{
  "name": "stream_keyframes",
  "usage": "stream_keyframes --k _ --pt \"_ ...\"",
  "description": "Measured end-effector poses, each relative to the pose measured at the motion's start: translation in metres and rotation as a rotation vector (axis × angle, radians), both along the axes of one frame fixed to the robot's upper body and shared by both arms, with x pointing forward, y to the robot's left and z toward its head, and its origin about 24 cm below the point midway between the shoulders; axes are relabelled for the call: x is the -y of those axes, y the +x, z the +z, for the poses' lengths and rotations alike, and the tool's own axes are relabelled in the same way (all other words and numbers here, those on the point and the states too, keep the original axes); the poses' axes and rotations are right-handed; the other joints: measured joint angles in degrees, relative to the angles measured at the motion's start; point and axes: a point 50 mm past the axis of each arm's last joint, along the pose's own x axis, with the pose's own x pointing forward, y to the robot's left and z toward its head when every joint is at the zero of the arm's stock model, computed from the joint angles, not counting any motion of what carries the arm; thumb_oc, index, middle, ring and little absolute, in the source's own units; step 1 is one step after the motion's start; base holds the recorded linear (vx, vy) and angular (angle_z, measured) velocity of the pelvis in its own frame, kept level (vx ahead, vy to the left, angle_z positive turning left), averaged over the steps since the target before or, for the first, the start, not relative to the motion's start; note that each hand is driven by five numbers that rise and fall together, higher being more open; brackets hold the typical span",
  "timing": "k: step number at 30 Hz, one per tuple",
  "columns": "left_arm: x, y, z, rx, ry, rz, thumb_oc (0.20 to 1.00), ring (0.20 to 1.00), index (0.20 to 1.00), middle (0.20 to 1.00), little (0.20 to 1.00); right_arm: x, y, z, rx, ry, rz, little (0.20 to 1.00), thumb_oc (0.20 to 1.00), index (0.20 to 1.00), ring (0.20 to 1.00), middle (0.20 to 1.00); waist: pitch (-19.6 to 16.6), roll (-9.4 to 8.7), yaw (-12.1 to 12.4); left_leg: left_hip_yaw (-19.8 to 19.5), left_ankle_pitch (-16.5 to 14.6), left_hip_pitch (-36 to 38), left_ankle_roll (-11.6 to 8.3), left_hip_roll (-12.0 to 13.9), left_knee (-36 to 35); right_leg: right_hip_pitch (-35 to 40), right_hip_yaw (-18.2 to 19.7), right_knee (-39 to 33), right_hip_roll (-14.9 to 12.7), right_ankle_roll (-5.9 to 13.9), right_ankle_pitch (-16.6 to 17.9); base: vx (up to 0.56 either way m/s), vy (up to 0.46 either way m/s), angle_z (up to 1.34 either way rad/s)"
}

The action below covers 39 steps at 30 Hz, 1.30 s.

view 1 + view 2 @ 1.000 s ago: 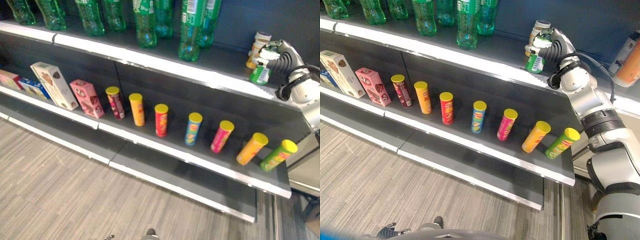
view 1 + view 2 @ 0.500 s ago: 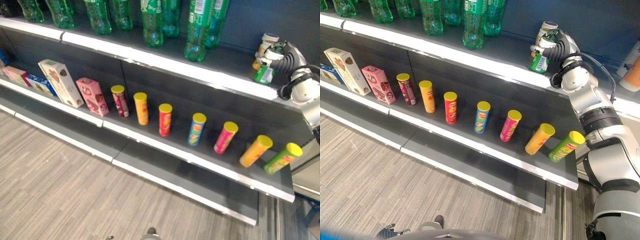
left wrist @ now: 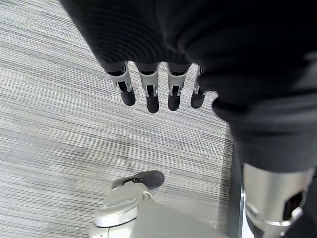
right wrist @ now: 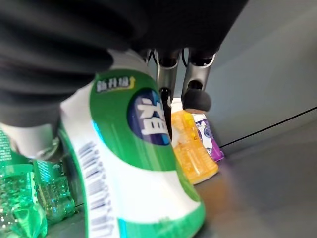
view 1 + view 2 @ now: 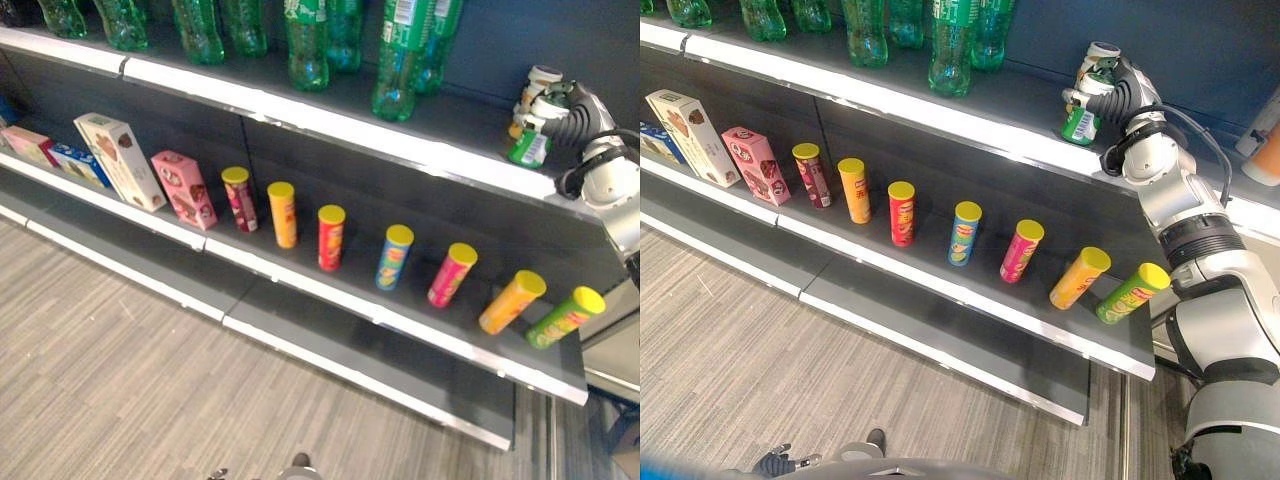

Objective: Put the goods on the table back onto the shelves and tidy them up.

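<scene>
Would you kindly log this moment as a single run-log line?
right hand: shut on green-and-white labelled container, at top shelf | left hand: open, idle over floor | orange bottle: standing behind container

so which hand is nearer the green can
Right. The right hand is curled round the green can on the upper shelf; the left hand hangs open over the floor.

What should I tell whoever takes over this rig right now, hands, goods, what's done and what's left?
Right hand: curled round a green-and-white bottle at the upper shelf, beside an orange-and-white bottle already standing there.
Left hand: hangs over the floor, fingers relaxed, holding nothing.
Done: tall green bottles on the upper shelf; boxes and yellow-lidded cans lined on the lower shelf.
Left: set the held bottle down, let go.
</scene>
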Motion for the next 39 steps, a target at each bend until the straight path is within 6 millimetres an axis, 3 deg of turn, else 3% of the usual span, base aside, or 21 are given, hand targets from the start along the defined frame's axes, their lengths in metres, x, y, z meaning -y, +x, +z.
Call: stream_keyframes --k 1,2,13,18,21,23,25,26,27,29,31,34,35,36,39 --pt "0.000 0.000 0.000 0.000 0.000 0.000 1.000 1.000 1.000 1.000 1.000 0.000 0.000 0.000 0.000 0.000 0.000 0.542 0.542 0.542 0.542 0.542 0.01 0.01 0.00 0.00 0.00 0.00 0.00 0.00 0.00 0.00 0.00 0.00 0.00 0.00 0.00 0.00 0.000 0.00" --pt "0.000 0.001 0.000 0.003 0.000 -0.001 1.000 1.000 1.000 1.000 1.000 0.000 0.000 0.000 0.000 0.000 -0.001 1.000 1.000 1.000 1.000 1.000 0.02 0.02 -0.08 0.05 0.00 0.08 0.01 0.00 0.00 0.00 0.07 0.00 0.00 0.00 0.00 0.00 0.000 0.00" --pt "0.000 0.001 0.000 0.007 0.012 0.003 1.000 1.000 1.000 1.000 1.000 0.003 0.002 -0.005 -0.016 0.006 -0.027 1.000 1.000 1.000 1.000 1.000 0.08 0.07 -0.68 0.62 -0.01 0.86 0.01 0.04 -0.07 0.18 0.60 0.00 -0.05 0.00 0.01 0.00 0.001 -0.02" --pt "-0.001 0.000 0.000 0.001 0.016 0.007 1.000 1.000 1.000 1.000 1.000 -0.008 -0.007 0.027 0.136 0.062 0.033 1.000 1.000 1.000 1.000 1.000 0.22 0.28 -2.19 0.70 0.01 0.98 0.03 0.02 -0.07 0.16 0.68 0.00 -0.07 -0.01 0.02 0.00 0.000 0.00" --pt "-0.001 0.004 0.001 0.012 0.021 0.009 1.000 1.000 1.000 1.000 1.000 -0.020 -0.030 0.052 0.314 0.084 0.115 1.000 1.000 1.000 1.000 1.000 0.41 0.54 -3.24 1.40 -0.03 1.66 0.00 0.15 -0.16 0.14 1.50 0.00 -0.02 -0.02 0.04 -0.05 0.037 -0.11" --pt "-0.001 0.010 0.002 0.040 0.023 0.031 1.000 1.000 1.000 1.000 1.000 -0.020 -0.057 0.050 0.405 0.136 0.182 1.000 1.000 1.000 1.000 1.000 0.45 0.58 -3.30 1.65 -0.11 1.72 -0.09 0.18 -0.16 0.05 1.62 0.01 -0.15 -0.05 0.05 -0.02 0.029 -0.07" --pt "0.004 0.010 0.000 0.044 0.013 0.056 1.000 1.000 1.000 1.000 1.000 -0.030 -0.083 0.039 0.458 0.153 0.290 1.000 1.000 1.000 1.000 1.000 0.53 0.70 -4.71 2.13 -0.36 1.96 -0.39 0.03 -0.17 0.07 2.12 0.01 -0.22 -0.04 0.07 0.02 0.023 -0.08" --pt "0.006 0.008 -0.001 0.034 0.007 0.062 1.000 1.000 1.000 1.000 1.000 -0.026 -0.105 0.026 0.452 0.179 0.331 1.000 1.000 1.000 1.000 1.000 0.59 0.78 -5.90 2.30 -0.40 1.94 -0.45 0.02 -0.18 0.00 2.24 0.02 -0.27 0.02 0.15 0.01 0.016 -0.05" --pt "0.008 0.008 -0.001 0.044 0.000 0.073 1.000 1.000 1.000 1.000 1.000 -0.020 -0.126 0.016 0.464 0.220 0.357 1.000 1.000 1.000 1.000 1.000 0.65 0.69 -5.53 2.26 -0.39 1.63 -0.44 -0.02 -0.21 0.08 2.10 0.02 -0.33 0.05 0.11 0.01 0.013 -0.12" --pt "0.013 -0.005 -0.005 -0.002 -0.012 0.068 1.000 1.000 1.000 1.000 1.000 -0.020 -0.134 0.006 0.420 0.279 0.439 1.000 1.000 1.000 1.000 1.000 0.70 1.11 -9.78 3.88 -1.11 2.39 -0.96 0.08 -0.23 -0.23 3.70 0.02 -0.45 0.11 0.13 0.01 0.007 -0.27" --pt "0.012 -0.003 -0.004 0.017 -0.015 0.071 1.000 1.000 1.000 1.000 1.000 -0.010 -0.155 -0.011 0.402 0.397 0.466 1.000 1.000 1.000 1.000 1.000 0.63 1.12 -9.51 4.13 -1.17 2.48 -1.02 0.29 -0.50 -0.23 3.80 0.02 -0.51 0.10 0.13 0.00 -0.009 -0.20" --pt "0.014 0.003 -0.004 0.023 -0.029 0.047 1.000 1.000 1.000 1.000 1.000 -0.008 -0.163 -0.036 0.265 0.565 0.573 1.000 1.000 1.000 1.000 1.000 0.26 1.64 -11.98 5.82 -1.48 2.38 -1.23 0.67 -0.42 -1.82 5.51 0.63 -0.33 0.15 0.06 -0.01 -0.007 -0.25" --pt "0.013 0.008 -0.002 0.042 -0.031 0.040 1.000 1.000 1.000 1.000 1.000 -0.005 -0.169 -0.050 0.219 0.643 0.587 1.000 1.000 1.000 1.000 1.000 0.12 1.60 -12.15 5.73 -1.28 2.06 -0.97 0.75 -0.34 -2.10 5.42 0.84 -0.41 0.13 0.03 -0.01 -0.009 -0.10" --pt "0.012 0.009 -0.001 0.051 -0.042 0.034 1.000 1.000 1.000 1.000 1.000 -0.007 -0.171 -0.079 0.055 0.748 0.604 1.000 1.000 1.000 1.000 1.000 0.01 1.87 -12.87 6.06 -1.20 2.01 -0.86 0.64 -0.19 -2.41 5.78 0.83 -0.22 0.11 0.01 -0.01 -0.016 -0.06" --pt "0.011 0.015 0.001 0.074 -0.055 0.016 1.000 1.000 1.000 1.000 1.000 -0.008 -0.187 -0.122 -0.179 0.917 0.626 1.000 1.000 1.000 1.000 1.000 -0.05 2.04 -13.99 6.44 -1.17 1.86 -0.82 0.68 -0.18 -3.20 6.15 0.88 -0.25 0.10 0.03 0.03 -0.014 -0.08"
